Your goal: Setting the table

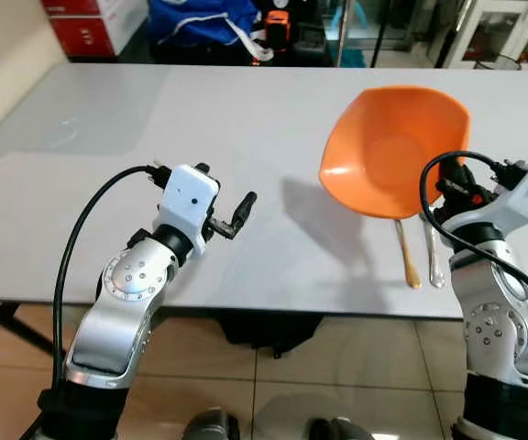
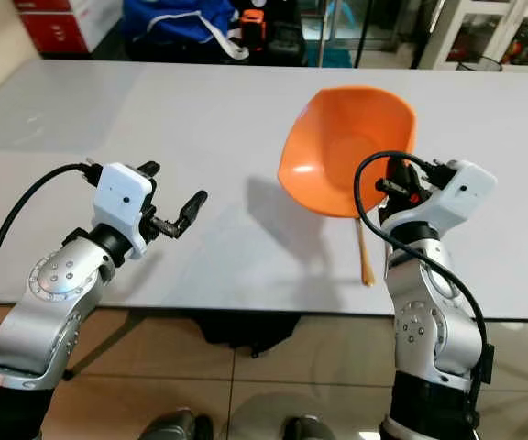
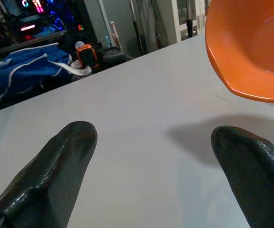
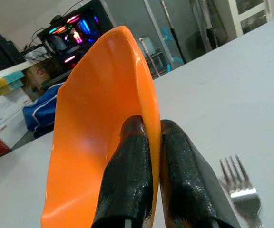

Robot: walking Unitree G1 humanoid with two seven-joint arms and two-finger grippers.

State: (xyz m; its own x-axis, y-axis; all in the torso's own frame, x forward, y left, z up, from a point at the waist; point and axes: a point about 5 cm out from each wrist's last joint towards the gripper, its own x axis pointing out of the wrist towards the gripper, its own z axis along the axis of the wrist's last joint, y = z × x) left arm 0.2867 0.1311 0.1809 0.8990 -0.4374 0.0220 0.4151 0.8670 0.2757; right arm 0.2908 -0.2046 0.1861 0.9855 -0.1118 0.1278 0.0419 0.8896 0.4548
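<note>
My right gripper (image 4: pixel 152 125) is shut on the rim of an orange bowl (image 1: pixel 392 151), holding it tilted on edge above the right side of the white table (image 1: pixel 154 119). Below the bowl, two utensils lie side by side on the table: a gold-handled one (image 1: pixel 407 252) and a silver one (image 1: pixel 434 257). The right wrist view shows a silver fork (image 4: pixel 241 190) just beside the fingers. My left gripper (image 1: pixel 223 190) hovers open and holding nothing over the table's front left, well left of the bowl (image 3: pixel 256 47).
A blue bag (image 1: pixel 204 18) and red and white boxes (image 1: pixel 90 23) sit beyond the table's far edge. The table's front edge runs just under both arms, with tiled floor below. The left and middle of the tabletop are bare.
</note>
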